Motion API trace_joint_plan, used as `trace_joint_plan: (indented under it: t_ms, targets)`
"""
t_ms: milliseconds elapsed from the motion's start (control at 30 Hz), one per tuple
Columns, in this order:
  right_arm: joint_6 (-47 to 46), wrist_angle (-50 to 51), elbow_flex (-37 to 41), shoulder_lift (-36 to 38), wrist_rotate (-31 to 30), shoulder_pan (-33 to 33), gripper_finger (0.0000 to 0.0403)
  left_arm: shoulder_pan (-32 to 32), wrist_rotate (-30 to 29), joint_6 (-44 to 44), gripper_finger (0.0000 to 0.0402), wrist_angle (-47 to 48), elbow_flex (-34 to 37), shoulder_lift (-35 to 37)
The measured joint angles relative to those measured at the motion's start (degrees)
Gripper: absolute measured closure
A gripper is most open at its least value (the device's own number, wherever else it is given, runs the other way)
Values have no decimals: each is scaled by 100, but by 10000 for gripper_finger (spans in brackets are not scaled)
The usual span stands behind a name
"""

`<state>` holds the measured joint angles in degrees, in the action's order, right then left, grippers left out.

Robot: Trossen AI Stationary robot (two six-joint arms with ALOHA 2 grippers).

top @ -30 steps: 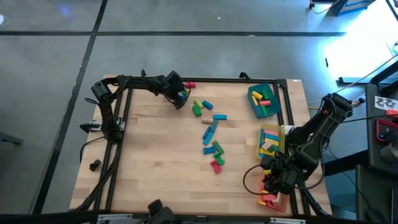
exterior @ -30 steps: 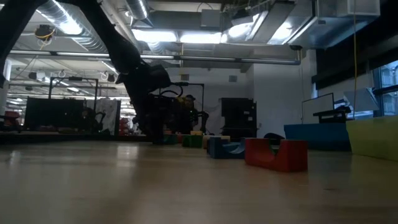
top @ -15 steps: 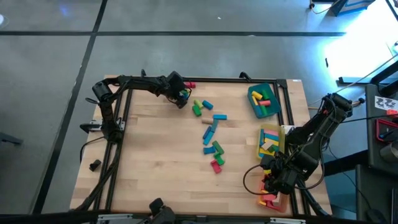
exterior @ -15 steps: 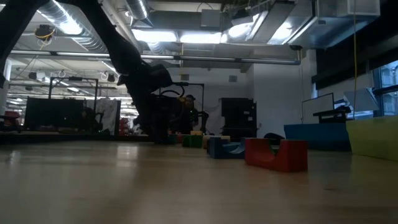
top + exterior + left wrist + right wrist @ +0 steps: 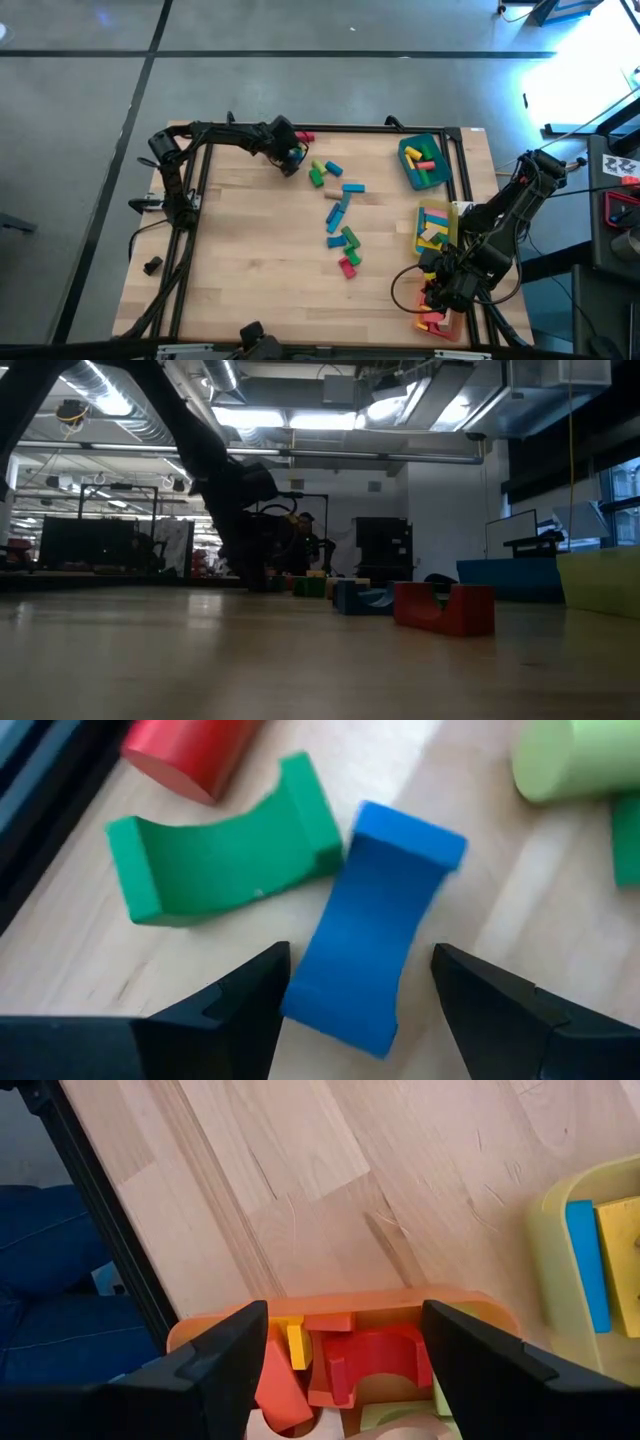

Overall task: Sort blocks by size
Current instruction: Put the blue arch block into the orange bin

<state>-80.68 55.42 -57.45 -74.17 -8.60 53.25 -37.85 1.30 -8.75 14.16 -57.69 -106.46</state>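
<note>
Relation: blue block (image 5: 375,925) lies between the open fingers of the left end effector (image 5: 360,1010), directly ahead of it; its long axis runs forward, away from the wrist and roughly along the fingers, so the jaws would close across its narrow waist.
Nearer arm: left, by a wide margin; in the high view it reaches along the far edge of the table (image 5: 250,260) while the right arm is at the opposite near corner.
Left end effector: open, fingers spread wider than the blue block, one on each side; I cannot tell whether either finger touches it; nothing gripped.
Neighbours: green arch (image 5: 225,855) just beside the blue block, apparently touching near one corner; red cylinder (image 5: 190,750) beyond the arch; pale green cylinder (image 5: 575,755) off to the other side.
Blocks: a loose string of blue, green and red pieces (image 5: 342,225) down the middle of the table, unsorted; others already lie in the teal tray (image 5: 440,145), yellow tray (image 5: 420,235) and orange tray (image 5: 330,1305).
Right end effector (image 5: 345,1370): open, empty, hovering over the orange tray with red and yellow pieces below it.
Step, as I judge it: left arm set to close on the blue block.
Risk: closing may nudge the green arch.
</note>
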Motion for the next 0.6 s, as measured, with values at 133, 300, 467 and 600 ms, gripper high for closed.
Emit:
trace_joint_plan:
  t_ms: [133, 300, 467, 600]
  targets:
    - [0, 0, 0, 0, 0, -1, 139, 73, -2, -307, 164, 212, -2, 10]
    - [-2, 0, 0, -2, -92, 0, 139, 155, -24, -362, 211, 214, 6, 11]
    - [2, -3, 0, -2, -626, -1, 139, 169, -4, -141, 284, 168, 11, 18]
    - [40, 2, 0, 0, -1194, 0, 139, 169, -2, -9, 284, 154, 11, 18]
